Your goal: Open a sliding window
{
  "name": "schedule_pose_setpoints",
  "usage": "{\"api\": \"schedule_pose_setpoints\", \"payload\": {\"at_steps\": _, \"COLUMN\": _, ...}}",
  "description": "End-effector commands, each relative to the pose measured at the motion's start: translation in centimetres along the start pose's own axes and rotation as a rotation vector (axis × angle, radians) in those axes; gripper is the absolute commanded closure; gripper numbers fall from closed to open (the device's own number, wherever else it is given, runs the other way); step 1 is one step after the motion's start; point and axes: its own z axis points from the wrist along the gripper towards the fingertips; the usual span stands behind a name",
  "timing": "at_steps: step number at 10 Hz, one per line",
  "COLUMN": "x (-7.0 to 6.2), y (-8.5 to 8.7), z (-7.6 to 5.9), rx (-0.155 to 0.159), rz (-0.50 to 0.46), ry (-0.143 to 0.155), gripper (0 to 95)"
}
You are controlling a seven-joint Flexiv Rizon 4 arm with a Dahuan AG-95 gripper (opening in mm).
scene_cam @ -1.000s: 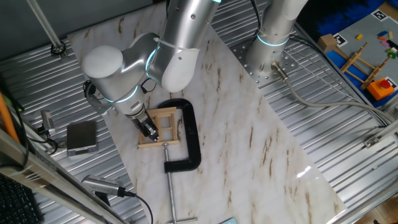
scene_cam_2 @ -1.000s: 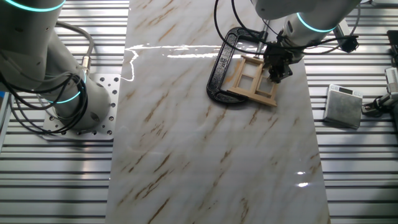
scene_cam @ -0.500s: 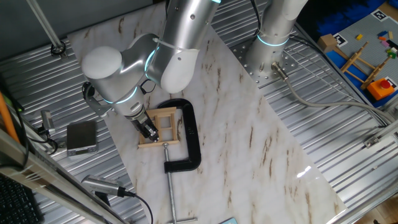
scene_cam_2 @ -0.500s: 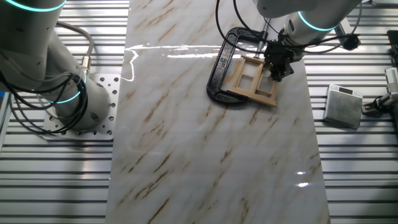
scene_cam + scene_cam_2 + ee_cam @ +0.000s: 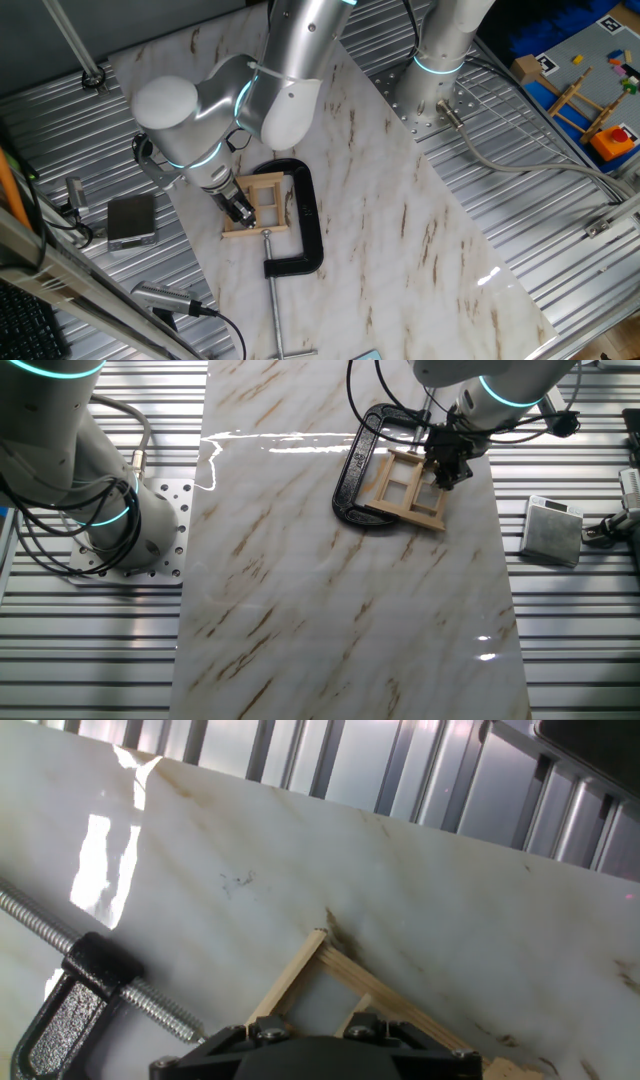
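The sliding window [image 5: 268, 181] is a small light wooden frame lying flat on the marble board, held at one side by a black C-clamp [image 5: 306, 215]. My gripper [image 5: 238, 209] points down onto the window's left part, its black fingers partly open, with a gap between them, touching the frame. From the other side, the gripper [image 5: 447, 472] sits on the right part of the window [image 5: 405, 492], with the clamp [image 5: 352, 470] on its left. The hand view shows a corner of the window [image 5: 290, 975], the clamp's screw [image 5: 70, 1000] and my gripper [image 5: 315, 1050] at the bottom edge.
A grey box [image 5: 131, 220] lies on the ribbed metal table left of the board, close to my arm. The arm's base [image 5: 432, 90] stands at the board's far edge. A wooden rack toy [image 5: 580, 100] with blue and orange pieces sits far right.
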Motion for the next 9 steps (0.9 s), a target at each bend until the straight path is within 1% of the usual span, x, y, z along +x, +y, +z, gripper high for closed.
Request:
{"api": "schedule_pose_setpoints", "payload": {"at_steps": 1, "x": 0.1, "y": 0.0, "z": 0.0, "rx": 0.015, "rz": -0.002, "ry": 0.004, "gripper": 76.0}}
{"api": "schedule_pose_setpoints", "payload": {"at_steps": 3, "x": 0.5, "y": -0.4, "z": -0.2, "rx": 0.009, "rz": -0.009, "ry": 0.002, "gripper": 76.0}}
{"api": "schedule_pose_setpoints", "payload": {"at_steps": 6, "x": 0.8, "y": -1.1, "z": -0.7, "rx": 0.015, "rz": -0.024, "ry": 0.005, "gripper": 76.0}}
{"api": "schedule_pose_setpoints", "payload": {"at_steps": 7, "x": 0.8, "y": -1.5, "z": -0.8, "rx": 0.016, "rz": -0.035, "ry": 0.005, "gripper": 95.0}}
{"api": "schedule_pose_setpoints", "payload": {"at_steps": 9, "x": 1.0, "y": -2.5, "z": -0.8, "rx": 0.027, "rz": -0.055, "ry": 0.009, "gripper": 95.0}}
